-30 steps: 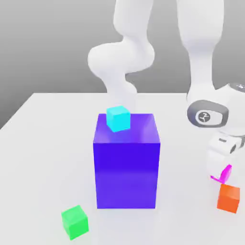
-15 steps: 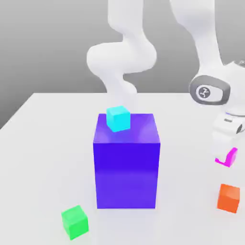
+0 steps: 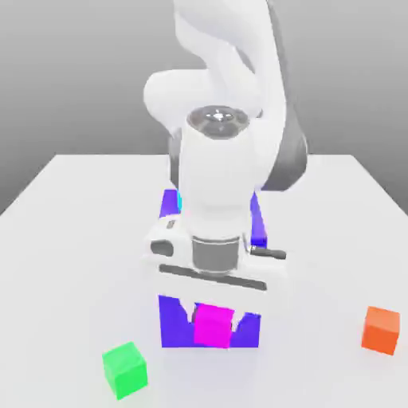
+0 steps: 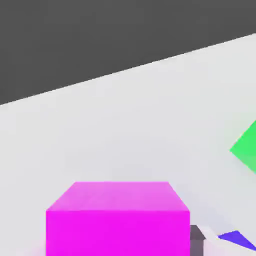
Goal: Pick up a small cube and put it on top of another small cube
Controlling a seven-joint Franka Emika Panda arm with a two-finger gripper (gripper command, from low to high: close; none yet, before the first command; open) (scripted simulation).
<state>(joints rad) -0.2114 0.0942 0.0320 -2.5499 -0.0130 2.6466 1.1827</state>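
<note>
Grey shading fills the backdrop in the exterior view, and before it we see a pale, nearly white table (image 3: 72, 263) spreading wide. We find no box, bowl or tray with things inside; what we have instead is a big blue-purple block (image 3: 177, 323) standing on the table, mostly behind the white arm (image 3: 217, 171). A sliver of a cyan cube (image 3: 179, 200) peeks out at the arm's edge, over the block's top face. Toward the exterior view's left, nearer to us than the block, a green cube (image 3: 125, 370) sits on the table, turned at an angle; toward the exterior view's right, well apart from the block, an orange cube (image 3: 381, 331) sits on the table too. We see the claw (image 3: 213, 325) pointing down in front of the block, closed on the magenta cube (image 3: 213, 326), with a fingertip at each side of it. From this camera we cannot tell how much space lies between the magenta cube and the block's front face. Turning to the hand view, we look past the magenta cube, large and close, with its edges crisp and a dark bit of the claw right beside it. Beyond it we see the pale tabletop, its straight edge against dark grey, part of the green cube, and a small blue-purple corner.
</note>
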